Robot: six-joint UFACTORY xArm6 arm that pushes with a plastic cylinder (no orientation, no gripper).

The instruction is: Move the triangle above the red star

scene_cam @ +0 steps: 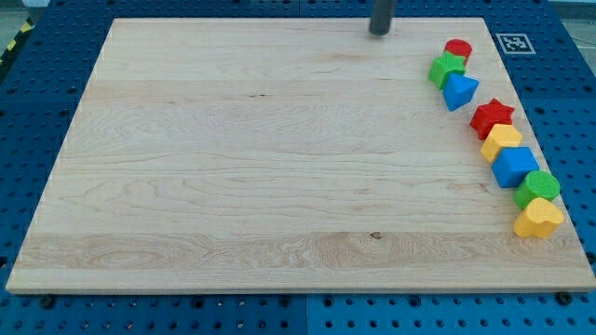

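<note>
The blue triangle [459,91] lies near the board's right edge, just above and left of the red star [492,116], with a small gap between them. A green star [446,69] touches the triangle's upper left, and a red cylinder [457,49] sits above that. My tip [380,31] is at the view's top, near the board's far edge, well left of and above the triangle and touching no block.
Below the red star a row runs down the right edge: a yellow block [502,141], a blue cube [515,167], a green cylinder [537,188], a yellow heart-like block [538,219]. A marker tag [512,43] lies off the wooden board [261,158].
</note>
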